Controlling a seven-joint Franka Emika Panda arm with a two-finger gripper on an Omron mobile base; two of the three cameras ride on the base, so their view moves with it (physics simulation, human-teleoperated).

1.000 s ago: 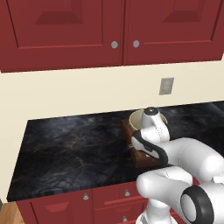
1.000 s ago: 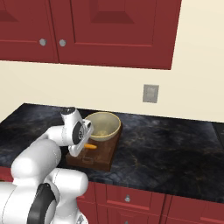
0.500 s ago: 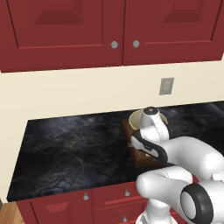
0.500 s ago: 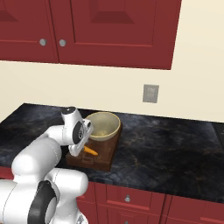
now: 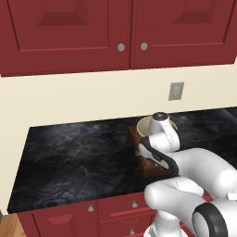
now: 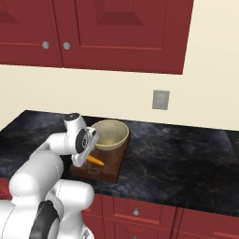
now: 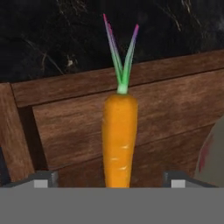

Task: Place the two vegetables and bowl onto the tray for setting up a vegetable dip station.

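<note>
Left base view. The dark brown slatted wooden tray [image 5: 149, 163] lay on the black marbled stone counter [image 5: 74, 157], below the red cabinet doors. The round, deep cream-beige bowl [image 5: 147, 126] stood at the tray's far end, largely masked by the white arm. A rigid, thick-walled vessel of this kind was judged moderately heavy and smooth-sided, best taken by pinching the rim wall.

Right base view. The bowl [image 6: 110, 134] sat on the tray [image 6: 111, 169], filling most of its width, and the slim orange carrot [image 6: 95, 161] lay on the slats just in front of it, beside the two-finger gripper [image 6: 82, 158], which hung low over the near part of the tray. The jaws themselves were masked by the hand here.

Hand view. The carrot [image 7: 119, 140] lay flat on the tray's boards [image 7: 175, 118], green stem tip pointing away towards the raised rim, with dark counter beyond. The two fingertips [image 7: 43, 178] stood wide apart, one on each side of the carrot and clear of it, so the gripper [image 7: 111, 179] held nothing. The carrot was judged light, stiff and slick-skinned, apt to roll on the slats; a pinch across its thick mid-body, not the tapering end or the frail stem, would hold it best. A pale, red-streaked rounded form at the right edge could not be identified.
</note>
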